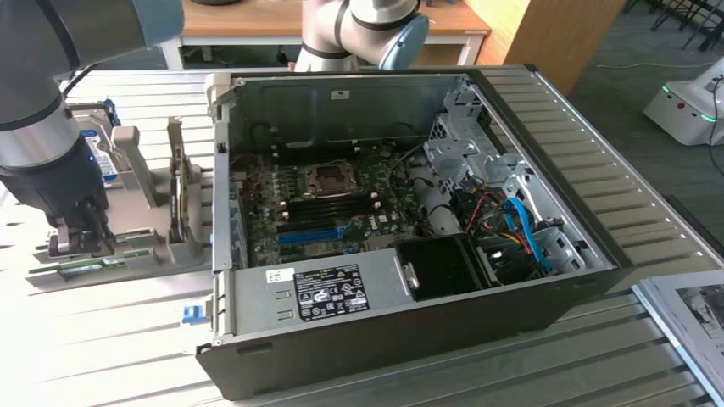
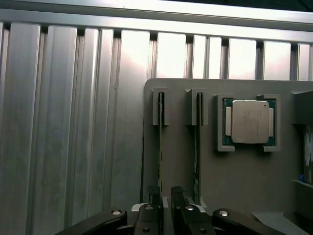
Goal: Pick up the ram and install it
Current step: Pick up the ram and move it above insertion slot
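Currently the end effector (image 2: 165, 195) is open: its two fingers stand narrowly apart on either side of the ram (image 2: 160, 142). The ram stands on its edge in a slot of the grey holder (image 2: 244, 186), near the edge of the slatted metal surface (image 2: 73, 127) at the exterior view's left, well apart from the motherboard (image 1: 339, 216) inside the open computer case (image 1: 339, 106). I judge the main danger to be bad alignment. The stick is very thin, so if the fingers are off centre, one of them may push it sideways in the slot, bend it, or take it tilted. A tilted grasp would make trouble at the narrow black memory slots (image 1: 337, 203). A second stick (image 2: 197, 147) stands just beside it in the next slot and could be touched, and the processor (image 2: 249, 121) lies near too. The fingers cover the lower part of the ram, so I cannot tell whether a pad touches it. In the exterior view the arm hides the slot, and the latches of the memory slots are too small to judge.
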Motion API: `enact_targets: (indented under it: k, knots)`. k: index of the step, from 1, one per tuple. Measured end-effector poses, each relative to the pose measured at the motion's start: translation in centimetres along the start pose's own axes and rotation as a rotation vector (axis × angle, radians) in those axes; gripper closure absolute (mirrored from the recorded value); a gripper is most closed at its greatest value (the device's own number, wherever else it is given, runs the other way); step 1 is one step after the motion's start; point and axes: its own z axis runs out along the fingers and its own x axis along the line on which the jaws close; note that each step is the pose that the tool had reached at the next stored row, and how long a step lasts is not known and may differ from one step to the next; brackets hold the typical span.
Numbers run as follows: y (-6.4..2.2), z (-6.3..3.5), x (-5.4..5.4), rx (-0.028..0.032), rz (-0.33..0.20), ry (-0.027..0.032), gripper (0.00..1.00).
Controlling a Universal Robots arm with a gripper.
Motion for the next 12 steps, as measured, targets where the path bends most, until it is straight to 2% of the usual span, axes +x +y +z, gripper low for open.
enact_targets:
  k: [12]
  knots:
    - [0.00, -0.01, 0.25, 0.0001, 0.000, 0.0000, 0.76]
